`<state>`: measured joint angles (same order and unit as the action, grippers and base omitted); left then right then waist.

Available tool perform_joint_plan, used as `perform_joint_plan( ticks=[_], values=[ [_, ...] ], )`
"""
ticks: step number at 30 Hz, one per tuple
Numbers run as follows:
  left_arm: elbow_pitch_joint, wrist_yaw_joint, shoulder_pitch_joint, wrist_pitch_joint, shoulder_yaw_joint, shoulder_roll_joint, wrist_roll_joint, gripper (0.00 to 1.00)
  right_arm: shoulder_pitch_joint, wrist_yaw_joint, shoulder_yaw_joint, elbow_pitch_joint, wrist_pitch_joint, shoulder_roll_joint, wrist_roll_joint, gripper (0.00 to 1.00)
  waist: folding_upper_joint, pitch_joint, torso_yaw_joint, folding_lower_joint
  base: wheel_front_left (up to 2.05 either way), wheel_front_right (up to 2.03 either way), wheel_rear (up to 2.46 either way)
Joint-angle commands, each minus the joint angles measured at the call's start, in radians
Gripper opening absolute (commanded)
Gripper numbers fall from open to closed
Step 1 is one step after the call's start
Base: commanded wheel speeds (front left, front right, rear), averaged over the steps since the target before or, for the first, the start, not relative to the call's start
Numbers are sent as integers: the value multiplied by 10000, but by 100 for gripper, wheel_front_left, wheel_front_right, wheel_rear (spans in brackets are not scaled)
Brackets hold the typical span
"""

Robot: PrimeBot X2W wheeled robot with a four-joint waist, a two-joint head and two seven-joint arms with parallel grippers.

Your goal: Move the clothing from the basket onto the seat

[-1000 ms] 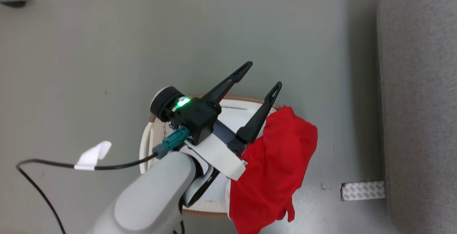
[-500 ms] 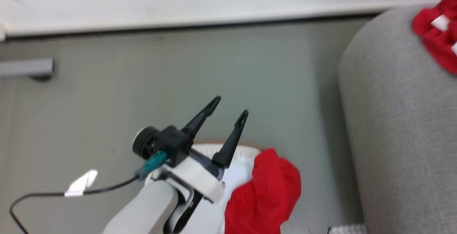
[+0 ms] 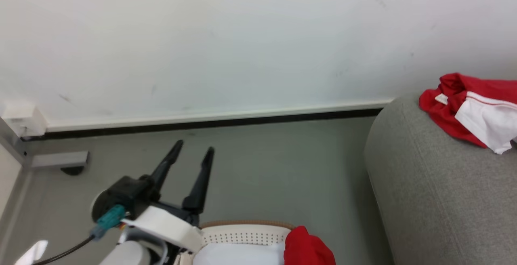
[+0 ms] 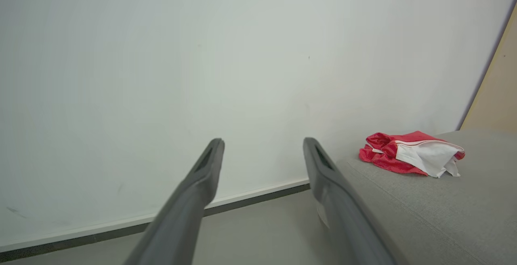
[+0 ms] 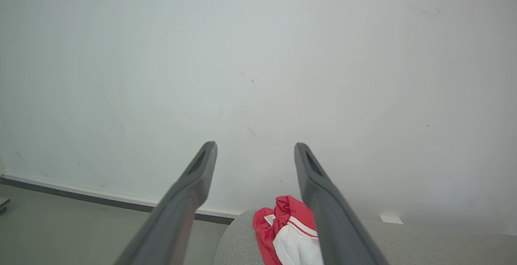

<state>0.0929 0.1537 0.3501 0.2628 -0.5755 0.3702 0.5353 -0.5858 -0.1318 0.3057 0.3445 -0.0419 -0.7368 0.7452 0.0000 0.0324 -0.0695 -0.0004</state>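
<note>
The basket (image 3: 246,228) lies at the bottom edge of the head view, with a bright red piece of clothing (image 3: 307,249) draped over its right side and a white lining (image 3: 238,255) inside. My left gripper (image 3: 194,148) hangs open and empty above the basket's far left rim, fingers pointing toward the wall. On the grey seat (image 3: 424,200) at the right lies a red garment with a white panel (image 3: 464,105). The left wrist view shows the same garment (image 4: 408,158) on the seat (image 4: 424,212), right of the open left gripper (image 4: 262,141). My right gripper (image 5: 255,146) is open and empty short of that garment (image 5: 282,226).
A white wall (image 3: 242,34) with a dark baseboard (image 3: 202,124) runs behind the grey floor (image 3: 274,176). A grey metal foot (image 3: 60,159) sits at the far left. A black cable (image 3: 64,253) trails from my left wrist. A beige panel (image 4: 494,95) stands beyond the seat.
The head camera has tilted up from the floor to the wall, bringing the seat's garment into view and pushing the basket to the bottom edge. The left gripper stays open.
</note>
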Motion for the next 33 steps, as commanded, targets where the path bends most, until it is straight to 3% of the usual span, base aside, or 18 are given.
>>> perform_joint_plan(
  ticks=[1, 5, 10, 13, 17, 24, 33],
  values=[
    [-190, 207, -396, 3, 285, 236, 202, 100, 475, 22, -273, -453, 290, 370, -165, 100, 0, -405, 26, 4, 0, 0, 0],
    [-596, 586, -1050, 10, 763, 478, 308, 100, 1678, 22, -1194, -1299, 1006, 1506, -745, 100, 0, -574, 122, 4, 0, 0, 0],
    [-973, 904, -1742, 13, 1297, 458, 208, 100, 3577, 22, -2262, -2305, 1685, 3583, -1694, 100, 0, -701, 317, 4, 0, 0, 0],
    [-1171, 994, -2264, 14, 1732, 255, 34, 100, 4584, 22, -2383, -2782, 1936, 4661, -2389, 100, 0, -728, 378, 4, 0, 0, 0],
    [-1228, 770, -2841, 16, 2186, -97, -244, 100, 5443, 22, -2193, -2957, 2208, 5534, -3085, 100, 0, -699, 403, 4, 0, 0, 0],
    [-1106, 136, -3484, 17, 2852, -775, -855, 100, 6076, 22, -1972, -2855, 2617, 6315, -4064, 100, 0, -624, 447, 4, 0, 0, 0],
    [-627, -496, -3359, 18, 3269, -1314, -1416, 100, 5710, 22, -2043, -2875, 2607, 6531, -4277, 100, 0, -560, 517, 4, 0, 0, 0]
  ],
)
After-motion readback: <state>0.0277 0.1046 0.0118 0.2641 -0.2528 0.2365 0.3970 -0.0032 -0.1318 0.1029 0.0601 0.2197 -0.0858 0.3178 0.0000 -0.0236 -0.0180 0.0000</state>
